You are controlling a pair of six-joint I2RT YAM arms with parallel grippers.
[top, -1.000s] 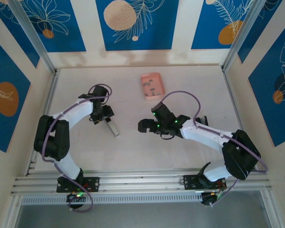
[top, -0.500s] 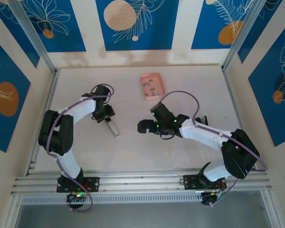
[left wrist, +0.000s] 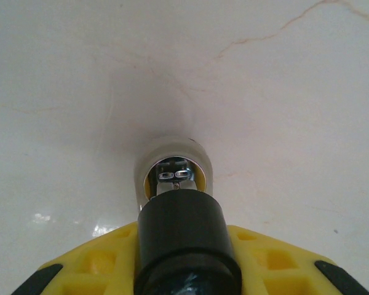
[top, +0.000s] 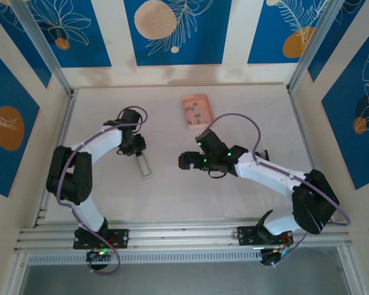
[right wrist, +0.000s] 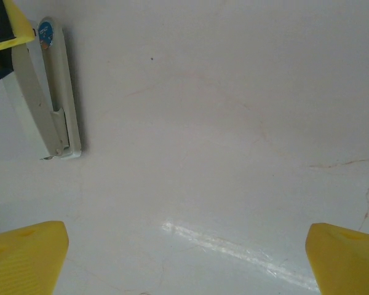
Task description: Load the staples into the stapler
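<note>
At the far end of the stapler (top: 145, 167) the left pincer (top: 136, 152) looks clamped on it — the right pincer (top: 186, 161) gapes wide — so this end-only hold may let it swivel or slip.

a: where's the stapler (top: 145, 167)?
b: flat on the table (top: 172, 196), left of centre.
a: and the staples (top: 197, 113)?
b: in the tray (top: 185, 103), farther back and to the stapler's right, well apart from it.

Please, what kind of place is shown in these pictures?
Probably a robot test booth: a left arm and right arm bolted to an aluminium rail, a white table walled by blue patterned panels.
</note>
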